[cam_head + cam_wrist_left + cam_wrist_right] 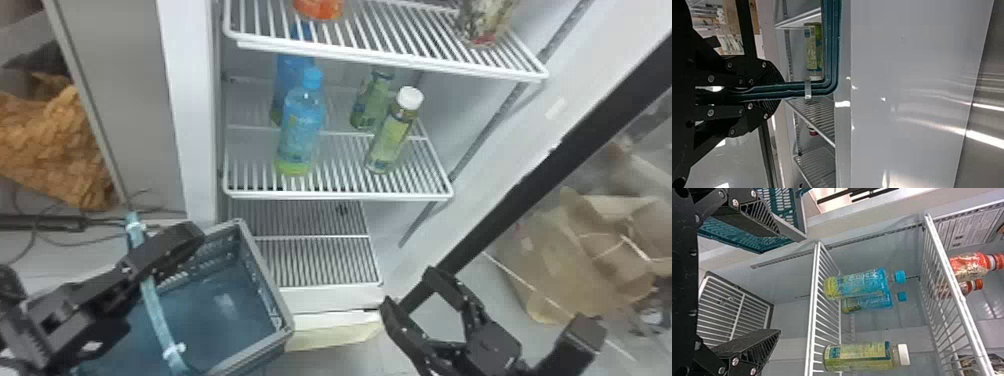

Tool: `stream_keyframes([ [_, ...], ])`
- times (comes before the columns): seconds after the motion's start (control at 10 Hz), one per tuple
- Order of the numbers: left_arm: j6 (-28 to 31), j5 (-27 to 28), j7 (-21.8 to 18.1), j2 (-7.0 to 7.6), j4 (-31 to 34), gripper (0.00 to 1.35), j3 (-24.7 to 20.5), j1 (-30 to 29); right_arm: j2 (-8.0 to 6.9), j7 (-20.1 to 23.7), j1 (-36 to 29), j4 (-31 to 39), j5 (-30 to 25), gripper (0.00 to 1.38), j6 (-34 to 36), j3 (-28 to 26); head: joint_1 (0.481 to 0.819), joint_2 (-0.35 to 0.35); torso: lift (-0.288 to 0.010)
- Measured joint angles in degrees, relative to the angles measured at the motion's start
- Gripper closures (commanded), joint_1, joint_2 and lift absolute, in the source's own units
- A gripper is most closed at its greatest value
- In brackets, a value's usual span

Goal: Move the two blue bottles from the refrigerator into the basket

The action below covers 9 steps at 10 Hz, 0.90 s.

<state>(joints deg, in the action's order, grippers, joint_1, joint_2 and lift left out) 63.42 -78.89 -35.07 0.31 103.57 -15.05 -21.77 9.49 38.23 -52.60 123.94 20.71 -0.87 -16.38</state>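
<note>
At the near right, outside the refrigerator (195, 125), my right pincer (409, 287) is spread wide with nothing between its two flat black fingers, low and to the right of the shelves. At the near left, my left pincer (185, 240) is closed on the handle (159, 315) of the basket (265, 280); the left wrist view has the handle clamped between both fingers. The basket sits below and to the left of the shelf that carries the bottles. Both blue bottles stand upright on the middle shelf (340, 196), on its left side: the near blue bottle (301, 132), with its blue cap and a yellow-green base, partly covers the far blue bottle (292, 67), which is just behind it. I cannot tell whether those two touch. To their right on the same shelf, apart from them, stand a near green bottle (392, 135) with a white cap and a far green bottle (369, 102) just behind it. Over them, the upper shelf (400, 62) bears an orange-red bottle (320, 7) toward the left and a speckled container (482, 22) toward the right, both cut off by the head view's edge. Underneath lies a lower rack (320, 262). Farther out, crumpled orange-brown material (50, 145) lies at the left, and brown paper (560, 255) is at the right.
</note>
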Motion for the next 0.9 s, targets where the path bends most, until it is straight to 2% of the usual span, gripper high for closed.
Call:
stream_keyframes([
  [0.1,0.0,0.0,0.0,-0.04,0.0,1.2,0.0,0.0,-0.12,-1.0,-0.7,0.9,-0.1,0.19,-0.2,-0.1,0.695,-0.286,-0.22],
  [0.2,0.0,0.0,0.1,-0.04,0.0,1.2,0.1,0.0,-0.92,-3.3,-2.7,3.4,-1.1,0.19,-0.5,-0.8,0.695,-0.299,-0.22],
  [0.4,0.0,0.0,0.1,-0.05,0.0,1.2,-0.3,-0.5,-3.92,-5.3,-5.9,7.4,-4.2,0.19,-0.5,-4.6,0.695,-0.348,-0.22],
  [0.5,0.0,-0.1,0.1,-0.05,0.0,1.2,-0.3,-0.6,-4.54,-5.4,-6.1,7.9,-4.9,0.19,-0.3,-5.4,0.695,-0.35,-0.22],
  [0.9,0.0,-0.1,0.1,-0.07,0.0,1.2,-0.1,-0.2,-4.25,-4.9,-4.1,8.0,-6.6,0.2,0.3,-5.1,0.695,-0.35,-0.22],
])
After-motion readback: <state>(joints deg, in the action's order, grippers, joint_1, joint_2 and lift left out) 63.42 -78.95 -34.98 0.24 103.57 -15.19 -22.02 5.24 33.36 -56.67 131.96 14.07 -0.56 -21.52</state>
